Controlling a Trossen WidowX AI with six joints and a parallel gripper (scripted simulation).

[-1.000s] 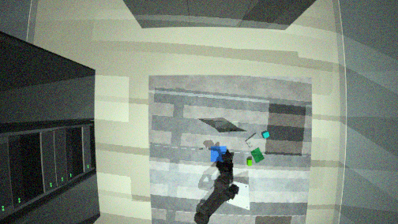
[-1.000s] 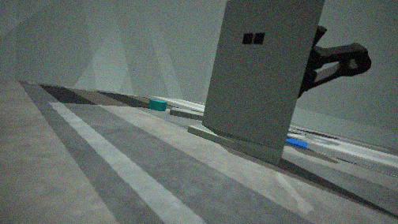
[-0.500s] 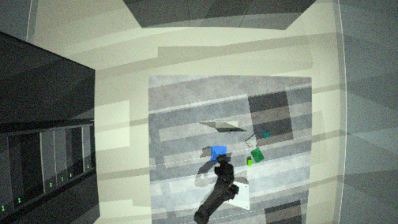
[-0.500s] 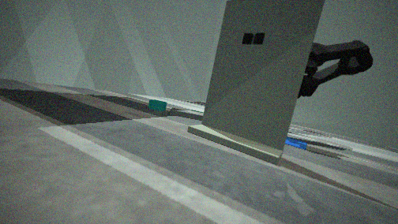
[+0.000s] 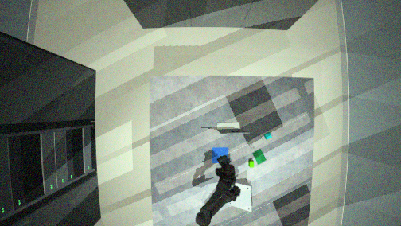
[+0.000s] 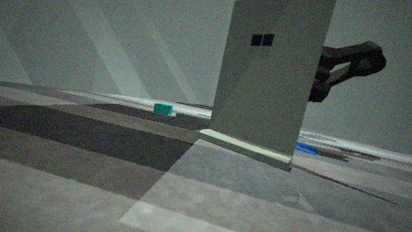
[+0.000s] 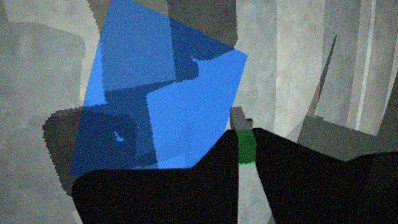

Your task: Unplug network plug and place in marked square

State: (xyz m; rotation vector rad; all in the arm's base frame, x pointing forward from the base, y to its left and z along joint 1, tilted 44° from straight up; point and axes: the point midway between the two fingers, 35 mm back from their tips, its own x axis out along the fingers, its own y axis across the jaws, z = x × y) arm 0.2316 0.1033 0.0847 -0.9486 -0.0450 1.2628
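Observation:
The plug [image 7: 246, 146], grey at its front with a green part, is between the black fingertips of my gripper [image 7: 243, 137] [image 5: 223, 158], which is shut on it. The plug is out of the socket. My hand points down above the table, and the plug is over or beside the right edge of the blue square [image 5: 216, 151] [image 6: 306, 149] [image 7: 200, 105]; its height is hard to judge. The upright panel [image 6: 261, 82] shows two dark openings high up. The near side of the panel and the plug are hidden in the exterior view.
A green square [image 5: 258, 156] lies right of the blue one, with a lime block [image 5: 251, 163] beside it. A teal block [image 5: 267, 135] [image 6: 163, 109] lies farther back. The panel's pale base [image 5: 227, 126] is behind the blue square. A white plate [image 5: 246, 196] lies beside my arm [image 5: 211, 207].

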